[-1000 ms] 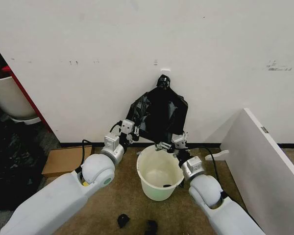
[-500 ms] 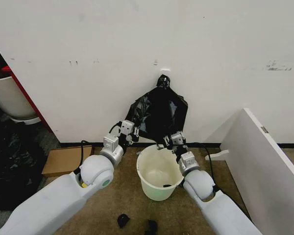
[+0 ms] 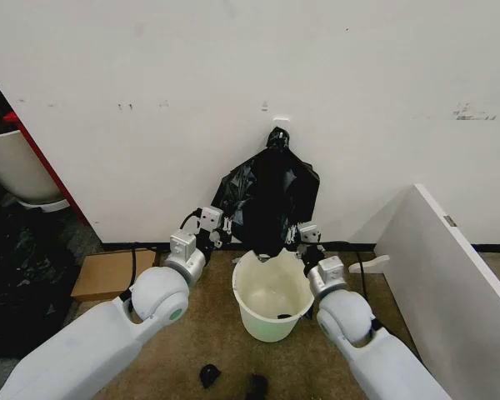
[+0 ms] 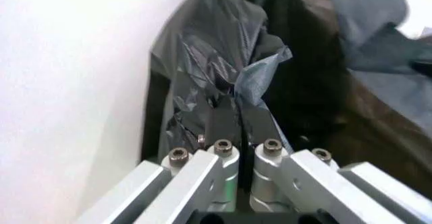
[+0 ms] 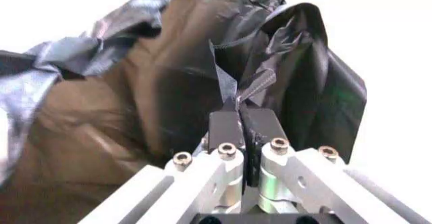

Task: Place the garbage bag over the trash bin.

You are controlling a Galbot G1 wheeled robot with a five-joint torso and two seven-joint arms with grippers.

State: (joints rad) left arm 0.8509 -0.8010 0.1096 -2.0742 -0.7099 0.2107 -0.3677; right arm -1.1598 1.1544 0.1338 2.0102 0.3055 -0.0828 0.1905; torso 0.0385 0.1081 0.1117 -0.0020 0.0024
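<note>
Wall-hung garbage bag, trash bin below

R tool moved back right, up off bin rim; L tool shifted slightly left.

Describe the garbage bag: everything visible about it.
The garbage bag is thin, glossy black plastic, crinkled and loose, hanging against the white wall from a knotted top. Its lower edge hangs just above the trash bin. The left gripper and the right gripper each pinch a fold of its film shut.
</note>
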